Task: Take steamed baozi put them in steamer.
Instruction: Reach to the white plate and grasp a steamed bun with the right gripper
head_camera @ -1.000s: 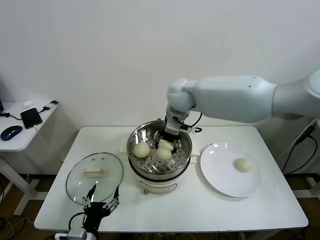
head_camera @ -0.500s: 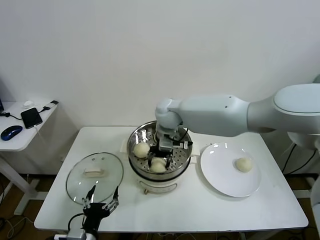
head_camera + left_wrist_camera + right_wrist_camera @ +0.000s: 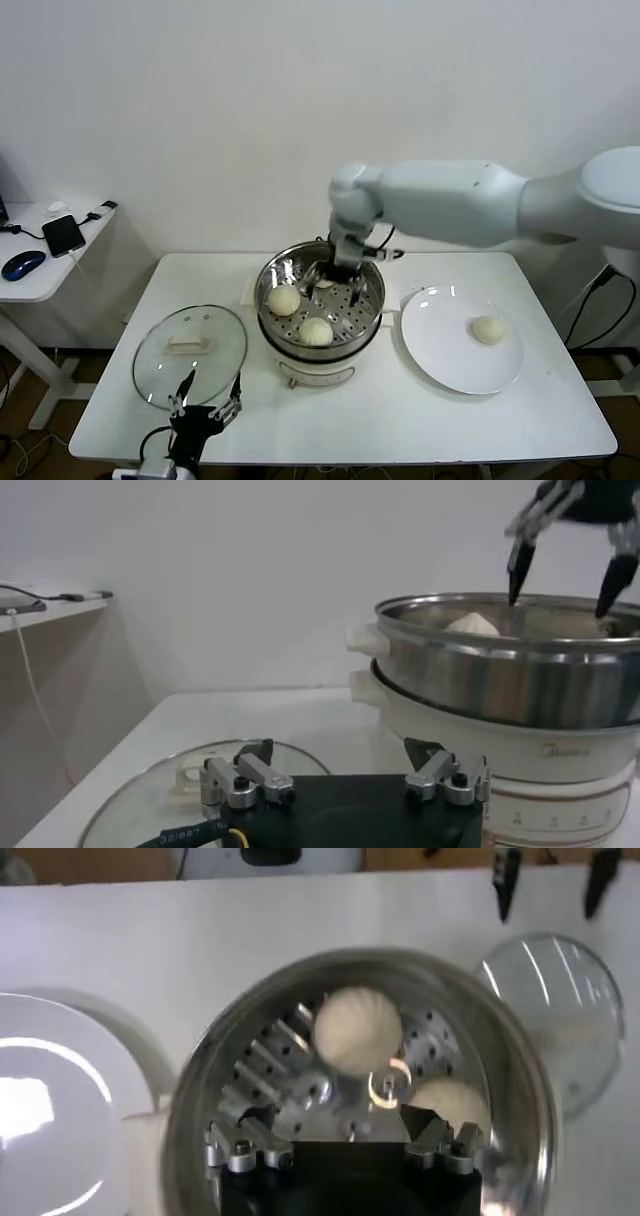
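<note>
The steel steamer [image 3: 322, 350] stands at the table's middle on its cream base. Two cream baozi lie on its perforated tray: one at the left [image 3: 284, 299] and one at the front [image 3: 316, 331]. They also show in the right wrist view, the front one [image 3: 358, 1028] and the left one [image 3: 448, 1106]. Another baozi [image 3: 487, 329] lies on the white plate [image 3: 445, 355]. My right gripper [image 3: 336, 278] is open and empty, just above the steamer's back part. My left gripper [image 3: 203, 402] is open and empty, parked low at the table's front left.
The round glass lid [image 3: 190, 345] with a white handle lies flat left of the steamer, right by the left gripper. A side table [image 3: 40, 265] with a phone and a mouse stands at the far left. A wall rises behind the table.
The right gripper carried a baozi over the steamer, lowered it onto the front of the tray, let go, and has risen back toward the steamer's rear, now open. The left arm has not moved.
</note>
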You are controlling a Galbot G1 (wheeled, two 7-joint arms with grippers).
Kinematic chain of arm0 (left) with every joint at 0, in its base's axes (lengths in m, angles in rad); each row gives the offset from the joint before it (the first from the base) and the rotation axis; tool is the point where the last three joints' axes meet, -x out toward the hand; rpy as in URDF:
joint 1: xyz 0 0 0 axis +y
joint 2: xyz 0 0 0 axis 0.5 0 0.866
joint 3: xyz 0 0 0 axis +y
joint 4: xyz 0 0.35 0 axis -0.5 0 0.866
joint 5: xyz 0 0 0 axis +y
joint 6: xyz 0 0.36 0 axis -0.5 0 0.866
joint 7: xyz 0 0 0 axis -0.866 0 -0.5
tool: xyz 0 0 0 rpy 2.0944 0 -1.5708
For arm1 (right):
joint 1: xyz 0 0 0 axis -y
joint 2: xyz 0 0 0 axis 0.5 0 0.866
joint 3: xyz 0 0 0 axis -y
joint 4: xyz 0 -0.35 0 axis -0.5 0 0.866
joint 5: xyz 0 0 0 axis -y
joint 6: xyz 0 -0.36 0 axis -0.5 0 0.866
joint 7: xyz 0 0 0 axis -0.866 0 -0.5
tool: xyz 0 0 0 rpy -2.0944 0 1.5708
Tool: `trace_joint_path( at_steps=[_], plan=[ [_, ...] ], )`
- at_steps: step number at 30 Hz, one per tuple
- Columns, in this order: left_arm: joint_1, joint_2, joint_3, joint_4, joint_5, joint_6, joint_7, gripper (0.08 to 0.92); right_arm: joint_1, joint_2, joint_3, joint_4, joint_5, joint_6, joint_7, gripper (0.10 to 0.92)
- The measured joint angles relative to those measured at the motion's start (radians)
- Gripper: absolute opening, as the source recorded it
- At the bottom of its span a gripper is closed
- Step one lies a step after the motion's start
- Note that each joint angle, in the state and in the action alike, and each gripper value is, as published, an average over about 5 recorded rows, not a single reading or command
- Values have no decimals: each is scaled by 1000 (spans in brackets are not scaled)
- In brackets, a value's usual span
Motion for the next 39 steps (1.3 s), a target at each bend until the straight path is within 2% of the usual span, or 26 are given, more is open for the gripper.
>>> trace_joint_path(
  at_steps=[8,15,26,39],
  plan=[
    [-10,2,-2,-1,-2,2,2,823,136,-165,-153,-67,205,-207,-26,823],
    [-18,1,-6,9,-3,7,5,823,136,-359,-237,-77,274,-401,-47,823],
    [-3,-12,-11,15,10,6,7,823,-113,-519,-111,-164,230,-545,-39,823],
    [12,-19,-12,20,18,0,6,823,-396,-510,106,-306,120,-589,-3,823]
  ],
)
